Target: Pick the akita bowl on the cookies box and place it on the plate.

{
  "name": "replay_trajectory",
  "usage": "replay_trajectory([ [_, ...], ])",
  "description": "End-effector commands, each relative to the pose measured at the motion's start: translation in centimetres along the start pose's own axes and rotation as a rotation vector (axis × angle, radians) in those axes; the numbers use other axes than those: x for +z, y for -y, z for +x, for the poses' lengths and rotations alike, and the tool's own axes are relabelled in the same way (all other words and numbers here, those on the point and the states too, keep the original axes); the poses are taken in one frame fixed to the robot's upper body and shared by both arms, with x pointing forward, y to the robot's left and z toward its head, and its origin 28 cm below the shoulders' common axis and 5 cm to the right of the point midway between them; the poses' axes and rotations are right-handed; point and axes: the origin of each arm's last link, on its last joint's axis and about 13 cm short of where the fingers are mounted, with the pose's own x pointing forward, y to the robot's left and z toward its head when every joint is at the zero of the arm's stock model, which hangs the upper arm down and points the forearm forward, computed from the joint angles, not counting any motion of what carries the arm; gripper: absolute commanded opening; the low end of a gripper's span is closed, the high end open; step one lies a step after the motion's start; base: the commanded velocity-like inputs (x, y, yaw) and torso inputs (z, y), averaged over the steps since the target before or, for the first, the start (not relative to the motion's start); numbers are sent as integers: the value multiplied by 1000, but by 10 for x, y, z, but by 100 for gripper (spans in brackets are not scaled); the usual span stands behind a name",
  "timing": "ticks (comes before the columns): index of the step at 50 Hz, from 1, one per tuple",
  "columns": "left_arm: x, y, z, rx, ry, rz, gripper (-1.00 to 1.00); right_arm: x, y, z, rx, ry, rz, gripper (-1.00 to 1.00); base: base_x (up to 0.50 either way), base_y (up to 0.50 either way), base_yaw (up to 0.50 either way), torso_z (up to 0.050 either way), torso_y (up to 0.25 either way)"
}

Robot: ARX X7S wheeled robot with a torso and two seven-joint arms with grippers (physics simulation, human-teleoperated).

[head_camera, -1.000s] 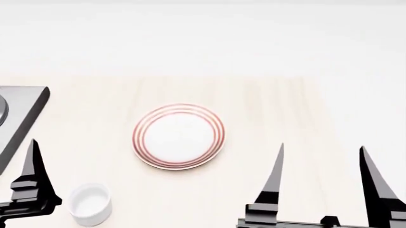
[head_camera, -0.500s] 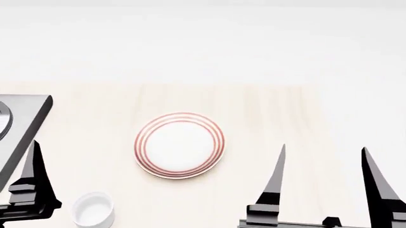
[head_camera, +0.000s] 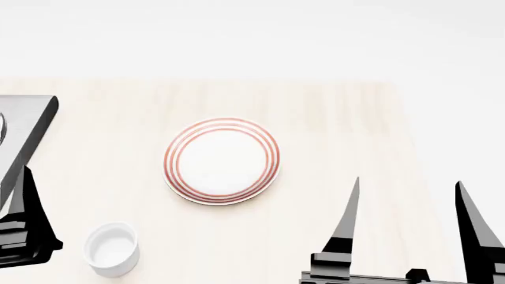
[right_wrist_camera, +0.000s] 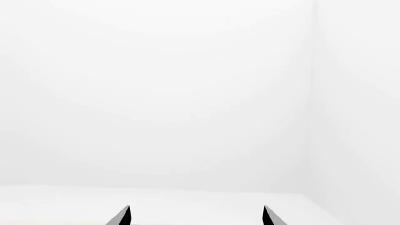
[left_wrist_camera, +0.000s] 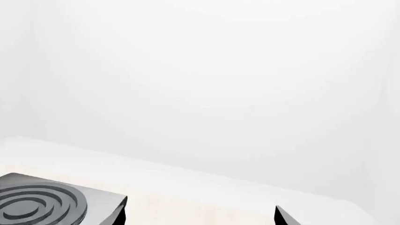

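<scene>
Red-ringed round white plate (head_camera: 222, 161) now sits farther up the pale wooden bench (head_camera: 332, 130) after a view shift; bowl and box remain unseen. Right tool (head_camera: 410, 201) released; left tool (head_camera: 23, 225) indeterminate.

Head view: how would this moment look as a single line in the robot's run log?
plate: bare, mid-table | white cup: near left end effector | right end effector: open, holding nothing | akita bowl, cookies box: out of view

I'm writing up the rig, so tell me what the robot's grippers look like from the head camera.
Both are black. The right gripper has two long, thin fingers tapering to sharp points, rising from a blocky stepped base. Only one similar pointed finger of the left gripper shows, on a stepped base. No cables or markings are visible.
</scene>
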Motion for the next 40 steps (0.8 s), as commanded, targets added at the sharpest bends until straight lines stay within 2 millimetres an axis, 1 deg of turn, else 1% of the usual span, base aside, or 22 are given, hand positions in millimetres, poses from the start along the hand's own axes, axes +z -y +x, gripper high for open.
replay_trajectory([
  [1, 1, -1, 1, 3, 15, 11, 100, 0, 1, 0, 0, 2, -2, 100, 0, 0, 0, 0, -250],
  [24, 2, 0, 1, -21, 12, 20, 100, 1, 2, 0, 9, 1, -7, 100, 0, 0, 0, 0, -250],
  [35, 1, 0, 1, -3, 4, 28, 100, 0, 1, 0, 16, -2, -12, 100, 0, 0, 0, 0, -250],
  [40, -1, 1, 3, 13, -36, 46, 100, -1, 1, 1, 25, -16, -11, 100, 0, 0, 0, 0, -3],
])
